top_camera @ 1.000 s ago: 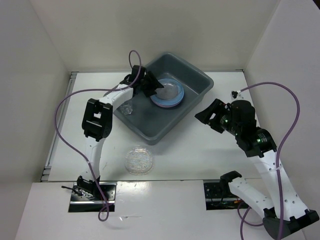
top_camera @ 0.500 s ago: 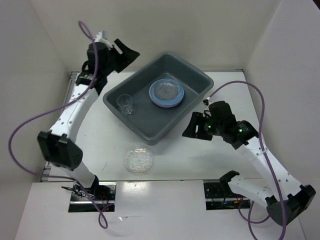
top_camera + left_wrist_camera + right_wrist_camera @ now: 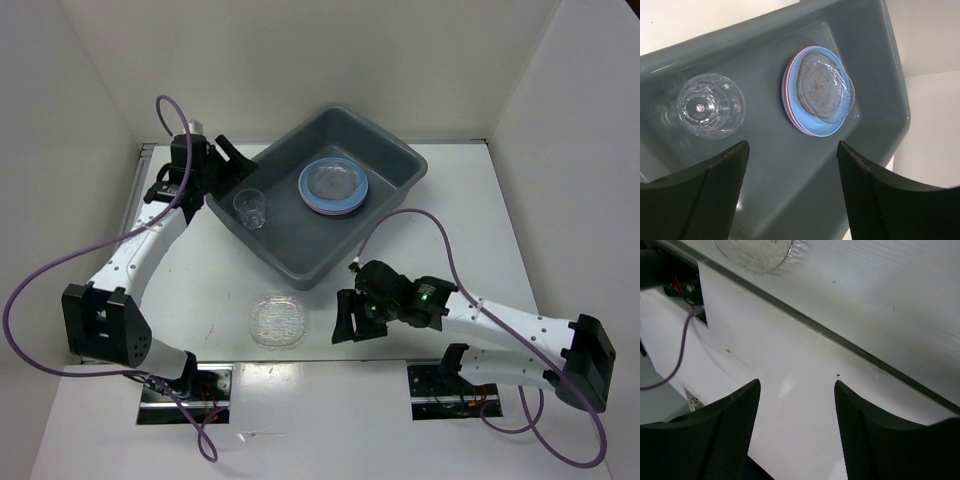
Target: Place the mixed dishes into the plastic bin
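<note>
One clear plate [image 3: 277,320] lies near the right pincer [image 3: 342,320], whose jaws stand apart.

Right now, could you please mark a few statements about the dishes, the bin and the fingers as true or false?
1. The cup stands inside the bin. True.
2. A glass plate lies on the table, outside the bin. True.
3. The left fingers are shut on the cup. False: they are open and hold nothing; the cup stands free in the bin.
4. The blue plate lies on the table. False: it is in the bin, with a glass dish on top.
5. The right fingers are open and empty. True.
</note>
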Tool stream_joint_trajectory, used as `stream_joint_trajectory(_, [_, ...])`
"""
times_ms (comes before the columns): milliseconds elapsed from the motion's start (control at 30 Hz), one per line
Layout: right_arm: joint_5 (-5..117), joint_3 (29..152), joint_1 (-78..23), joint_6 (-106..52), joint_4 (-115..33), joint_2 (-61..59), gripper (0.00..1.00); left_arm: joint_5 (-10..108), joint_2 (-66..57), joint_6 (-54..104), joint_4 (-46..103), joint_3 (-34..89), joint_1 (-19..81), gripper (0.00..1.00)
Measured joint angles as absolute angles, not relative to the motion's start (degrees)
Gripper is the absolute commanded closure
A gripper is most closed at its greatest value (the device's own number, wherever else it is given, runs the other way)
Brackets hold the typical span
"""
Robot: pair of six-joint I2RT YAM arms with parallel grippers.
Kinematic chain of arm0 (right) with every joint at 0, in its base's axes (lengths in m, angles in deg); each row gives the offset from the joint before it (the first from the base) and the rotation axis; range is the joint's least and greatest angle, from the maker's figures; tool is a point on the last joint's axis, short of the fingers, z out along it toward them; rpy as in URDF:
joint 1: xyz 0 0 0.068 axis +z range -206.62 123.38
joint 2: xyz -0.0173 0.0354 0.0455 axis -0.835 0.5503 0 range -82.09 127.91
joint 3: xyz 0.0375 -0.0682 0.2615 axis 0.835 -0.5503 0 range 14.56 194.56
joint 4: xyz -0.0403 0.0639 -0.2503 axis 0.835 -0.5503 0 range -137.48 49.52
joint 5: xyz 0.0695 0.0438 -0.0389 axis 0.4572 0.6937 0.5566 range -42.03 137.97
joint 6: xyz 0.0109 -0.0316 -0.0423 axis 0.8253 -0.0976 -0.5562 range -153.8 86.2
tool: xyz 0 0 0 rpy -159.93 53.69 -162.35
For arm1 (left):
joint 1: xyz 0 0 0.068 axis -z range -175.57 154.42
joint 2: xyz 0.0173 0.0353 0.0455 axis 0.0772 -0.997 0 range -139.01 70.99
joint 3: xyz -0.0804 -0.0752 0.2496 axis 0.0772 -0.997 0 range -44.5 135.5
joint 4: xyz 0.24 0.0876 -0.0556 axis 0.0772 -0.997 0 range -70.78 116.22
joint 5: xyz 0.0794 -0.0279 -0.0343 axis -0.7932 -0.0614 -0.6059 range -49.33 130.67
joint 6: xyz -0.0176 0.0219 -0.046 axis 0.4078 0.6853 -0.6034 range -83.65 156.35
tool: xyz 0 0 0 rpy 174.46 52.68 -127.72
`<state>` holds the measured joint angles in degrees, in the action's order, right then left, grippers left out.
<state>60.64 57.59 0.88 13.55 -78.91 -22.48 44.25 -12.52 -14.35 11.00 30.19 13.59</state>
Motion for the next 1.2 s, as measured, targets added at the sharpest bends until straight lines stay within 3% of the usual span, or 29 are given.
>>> stream_joint_trajectory(367, [50.56, 41.0, 1.36, 26.67, -58.17, -23.38, 0.35, 42.65, -10.57, -12.62, 9.65, 28.97, 13.55, 0.21])
stream_joint_trajectory(733, [41.45, 18.55, 1.38, 43.3, -43.57, -46.04, 0.39, 41.93, -10.57, -10.33, 7.88, 28.51, 13.05, 0.21])
stream_joint_trajectory(967, [40.53, 16.85, 1.53, 46.65, -43.96, -56.1, 0.39, 41.89, -10.57, -10.07, 7.61, 27.2, 13.07, 0.21])
stream_joint_trajectory(1100, [39.94, 17.85, 1.56, 46.14, -44.18, -53.41, 0.39, 41.84, -10.57, -10.04, 7.29, 26.54, 13.05, 0.21])
stream_joint_trajectory(1200, [38.65, 22.38, 2.32, 44.33, -43.92, -42.87, 0.39, 41.8, -10.57, -10.02, 7.31, 26.37, 13.07, 0.21])
